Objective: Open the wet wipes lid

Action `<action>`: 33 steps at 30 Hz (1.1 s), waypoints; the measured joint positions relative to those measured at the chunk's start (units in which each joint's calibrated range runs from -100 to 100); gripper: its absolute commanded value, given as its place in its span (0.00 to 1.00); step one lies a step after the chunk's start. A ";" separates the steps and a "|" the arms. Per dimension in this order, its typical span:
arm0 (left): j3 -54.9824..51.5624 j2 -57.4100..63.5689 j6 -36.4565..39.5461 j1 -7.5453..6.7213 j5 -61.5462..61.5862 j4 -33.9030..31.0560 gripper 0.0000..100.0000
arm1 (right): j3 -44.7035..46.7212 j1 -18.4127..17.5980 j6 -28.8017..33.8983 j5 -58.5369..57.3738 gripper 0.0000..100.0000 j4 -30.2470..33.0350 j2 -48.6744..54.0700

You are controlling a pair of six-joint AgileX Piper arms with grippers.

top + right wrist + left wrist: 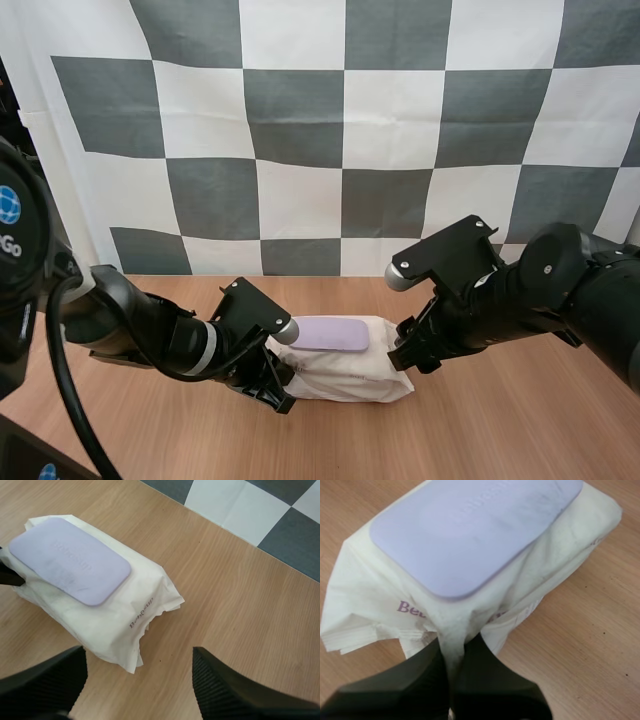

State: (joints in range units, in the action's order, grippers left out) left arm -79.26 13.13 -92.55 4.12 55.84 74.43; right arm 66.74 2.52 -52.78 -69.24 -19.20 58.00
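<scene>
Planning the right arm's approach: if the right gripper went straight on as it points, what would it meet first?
Most likely the wet wipes pack: its crimped end lies ahead of the right gripper, between its open fingers. Depth is unclear, so the table beside that end might come first.

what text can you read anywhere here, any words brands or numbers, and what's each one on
"Be": purple print on the pack, the rest lost in a crease.
Purple word on the pack's end, right wrist view: too blurred to read.
Raised word on the lid: too faint to read.
"Go": white letters on the left arm's base, cut off at the edge.
No numbers.
</scene>
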 measured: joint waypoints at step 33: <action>0.00 0.00 0.00 0.00 3.24 -2.63 0.00 | 0.00 -0.17 -46.10 -15.26 1.00 -19.28 -5.32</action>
State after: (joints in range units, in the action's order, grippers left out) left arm -79.26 13.13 -92.55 4.12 59.08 71.80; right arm 66.74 2.35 -98.88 -84.50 -38.49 52.68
